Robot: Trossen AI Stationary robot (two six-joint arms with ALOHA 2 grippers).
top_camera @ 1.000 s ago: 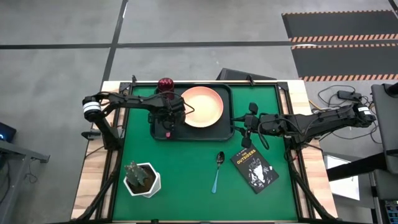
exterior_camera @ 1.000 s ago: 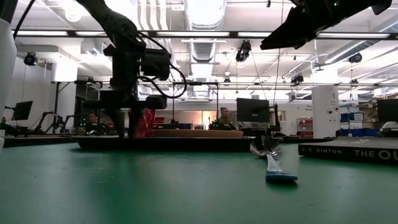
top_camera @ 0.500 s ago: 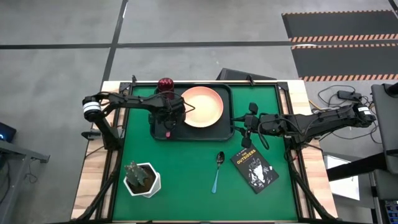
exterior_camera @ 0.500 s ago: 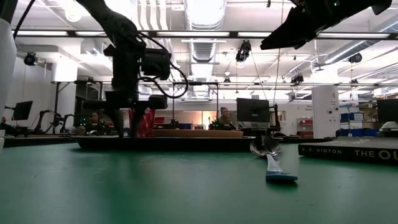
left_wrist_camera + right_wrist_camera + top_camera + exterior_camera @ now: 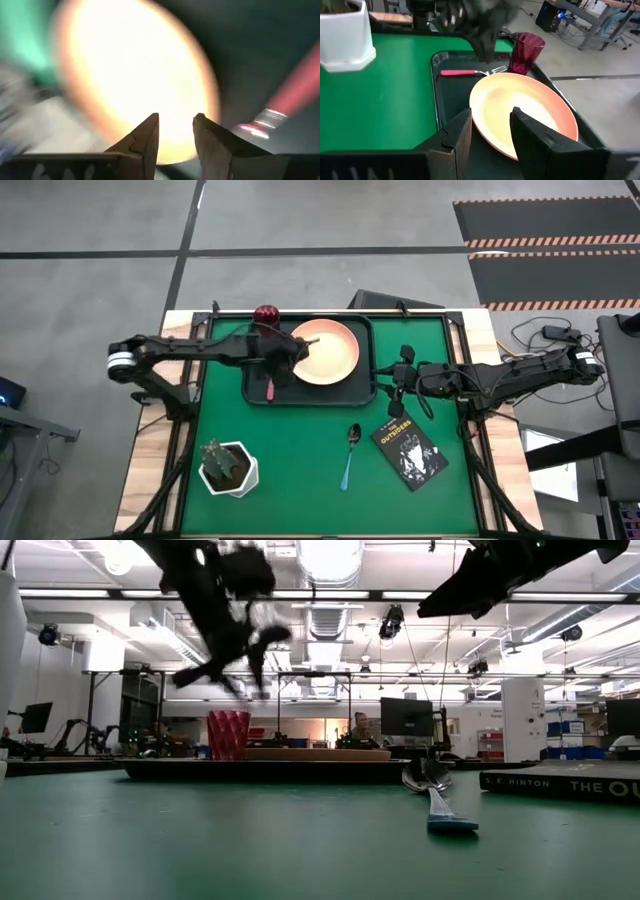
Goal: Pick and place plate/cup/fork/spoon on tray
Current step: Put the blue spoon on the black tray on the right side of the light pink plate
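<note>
The pink-handled fork (image 5: 268, 387) lies flat in the left part of the black tray (image 5: 362, 392); it also shows in the right wrist view (image 5: 460, 73). The peach plate (image 5: 328, 352) lies in the tray, and the dark red cup (image 5: 265, 315) stands at the tray's far left corner. The blue-handled spoon (image 5: 349, 455) lies on the green mat. My left gripper (image 5: 300, 348) is open and empty, high above the tray by the plate's left rim (image 5: 255, 665). My right gripper (image 5: 383, 377) is open and empty at the tray's right edge.
A black book with a yellow title lies right of the spoon. A white pot with a green plant (image 5: 230, 468) stands near the front left. Bare green mat lies between the pot and the spoon.
My left gripper has risen from the tray's left part, where it stood pointing down, and has tipped and swung toward the plate. The fork stays lying on the tray. My right arm has kept still.
</note>
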